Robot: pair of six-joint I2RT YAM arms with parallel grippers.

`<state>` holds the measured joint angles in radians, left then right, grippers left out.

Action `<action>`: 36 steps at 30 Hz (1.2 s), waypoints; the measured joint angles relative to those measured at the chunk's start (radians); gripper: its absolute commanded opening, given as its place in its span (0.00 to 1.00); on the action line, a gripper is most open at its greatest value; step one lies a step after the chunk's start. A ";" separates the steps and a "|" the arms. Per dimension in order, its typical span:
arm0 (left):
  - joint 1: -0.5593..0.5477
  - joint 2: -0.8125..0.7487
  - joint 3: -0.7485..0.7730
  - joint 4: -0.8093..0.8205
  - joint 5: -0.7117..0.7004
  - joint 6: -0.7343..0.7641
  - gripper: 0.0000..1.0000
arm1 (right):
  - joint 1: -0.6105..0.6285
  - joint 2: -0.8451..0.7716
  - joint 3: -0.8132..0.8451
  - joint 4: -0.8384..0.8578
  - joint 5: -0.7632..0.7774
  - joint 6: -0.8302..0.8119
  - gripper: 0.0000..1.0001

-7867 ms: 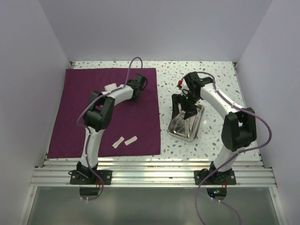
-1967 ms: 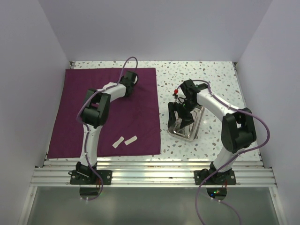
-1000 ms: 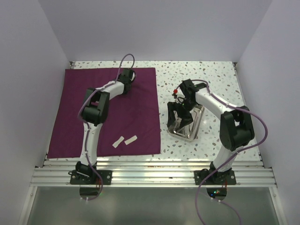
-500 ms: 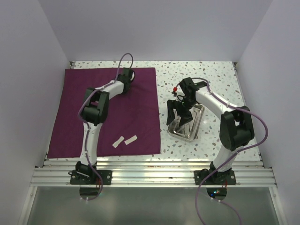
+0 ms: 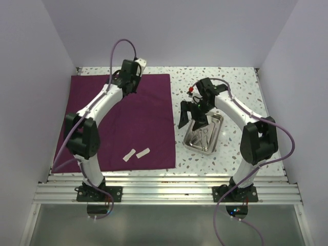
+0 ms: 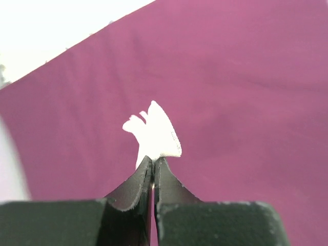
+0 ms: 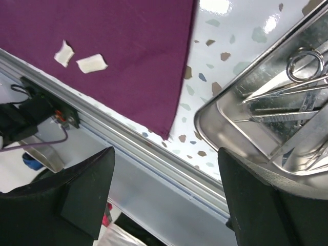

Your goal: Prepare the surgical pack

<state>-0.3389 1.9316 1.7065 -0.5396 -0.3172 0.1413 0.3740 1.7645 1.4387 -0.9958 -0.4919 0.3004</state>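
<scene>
Up at the far edge of the large maroon cloth [image 5: 118,123], the left end effector [image 6: 154,171] is pinched tight on a small white gauze pad [image 6: 154,134], held above the fabric. Two more white gauze pads [image 5: 143,152] lie by the cloth's near edge. The right end effector [image 7: 165,154] hovers, fingers spread wide, over the shallow rectangular steel tray [image 7: 246,138], which sits on the speckled white bench [image 5: 241,87] just right of the cloth, carrying small metal scissors [image 7: 271,88] and tweezers [image 7: 266,118].

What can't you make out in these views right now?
Top view: the instruments in the steel tray are too small to tell apart.
Right wrist view: the tray's far end is cut off by the frame edge.
Left wrist view: the lower part of the gauze pad is hidden between the shut jaws of the left gripper.
</scene>
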 measured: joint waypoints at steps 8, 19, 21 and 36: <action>-0.120 -0.370 -0.521 0.189 0.322 -0.093 0.00 | -0.009 0.033 0.166 0.026 -0.052 0.219 0.99; -0.344 -0.513 -0.693 0.404 0.479 -0.105 0.00 | -0.026 0.058 0.131 0.169 -0.145 0.640 0.90; -0.367 -0.520 -0.698 0.424 0.479 -0.105 0.00 | -0.025 0.058 0.123 0.172 -0.145 0.667 0.89; -0.486 -0.471 -0.650 0.429 0.409 -0.015 0.00 | 0.028 0.058 0.092 0.135 -0.108 0.724 0.75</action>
<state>-0.8246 1.4609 1.0565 -0.1104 0.0917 0.1265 0.4019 1.8221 1.5303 -0.8604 -0.6003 1.0245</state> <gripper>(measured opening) 0.030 0.795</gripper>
